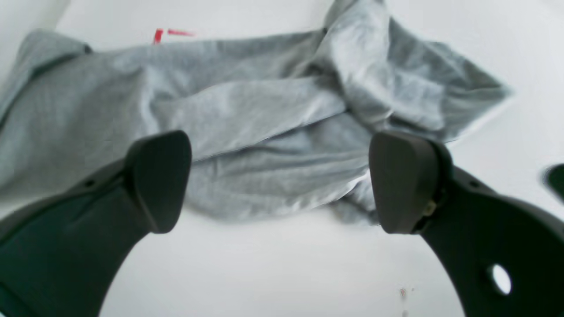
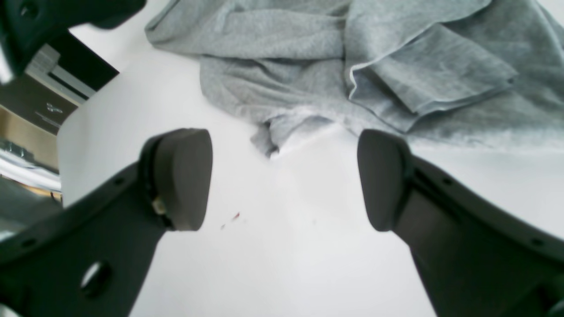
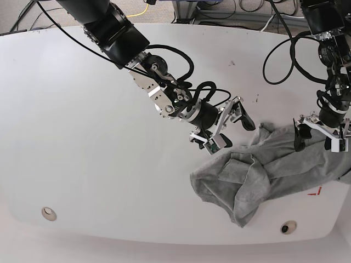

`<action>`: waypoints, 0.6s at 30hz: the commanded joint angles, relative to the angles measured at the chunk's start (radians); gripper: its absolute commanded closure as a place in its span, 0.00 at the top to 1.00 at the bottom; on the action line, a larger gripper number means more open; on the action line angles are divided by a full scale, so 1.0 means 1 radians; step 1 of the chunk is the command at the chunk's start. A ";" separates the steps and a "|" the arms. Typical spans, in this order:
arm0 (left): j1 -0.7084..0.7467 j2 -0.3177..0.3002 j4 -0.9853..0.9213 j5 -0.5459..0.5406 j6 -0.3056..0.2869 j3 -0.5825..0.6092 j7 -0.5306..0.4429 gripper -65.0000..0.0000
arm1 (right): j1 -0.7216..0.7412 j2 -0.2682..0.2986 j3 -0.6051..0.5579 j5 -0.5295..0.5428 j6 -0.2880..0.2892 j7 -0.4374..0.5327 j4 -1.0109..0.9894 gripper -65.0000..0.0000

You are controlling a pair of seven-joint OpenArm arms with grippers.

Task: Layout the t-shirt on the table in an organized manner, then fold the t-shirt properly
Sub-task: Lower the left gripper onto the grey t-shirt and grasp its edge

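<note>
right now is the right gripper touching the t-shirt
Apart. In the right wrist view the right gripper is open over bare table, and white surface shows between its fingertips and the t-shirt edge beyond.

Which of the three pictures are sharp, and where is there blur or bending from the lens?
Left wrist view: the heather-grey cotton t-shirt looks soft and smeared. Right wrist view: cloth weave sharper, white smooth table very bright, straight edges bent by the wide lens. Base view: even light, sharp, faint shadows.
</note>
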 commanded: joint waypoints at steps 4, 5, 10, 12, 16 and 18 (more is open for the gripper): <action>-0.086 0.077 -0.070 0.125 0.055 0.025 -0.015 0.91 | -0.024 0.078 0.003 0.015 0.014 0.031 0.136 0.74; -0.097 0.084 -0.086 0.144 0.053 0.029 -0.016 0.91 | -0.025 0.088 0.005 0.015 0.014 0.031 0.147 0.74; -0.163 0.141 -0.171 0.215 0.050 0.054 -0.030 0.91 | -0.052 0.127 0.009 0.015 0.014 0.031 0.186 0.74; -0.175 0.158 -0.193 0.241 0.052 0.071 -0.055 0.91 | -0.059 0.137 0.025 0.017 0.014 0.031 0.195 0.74; -0.181 0.173 -0.237 0.295 0.056 0.109 -0.110 0.91 | -0.088 0.141 0.048 0.017 0.014 0.031 0.216 0.74; -0.201 0.181 -0.270 0.318 0.056 0.131 -0.132 0.91 | -0.093 0.141 0.054 0.017 0.014 0.031 0.222 0.74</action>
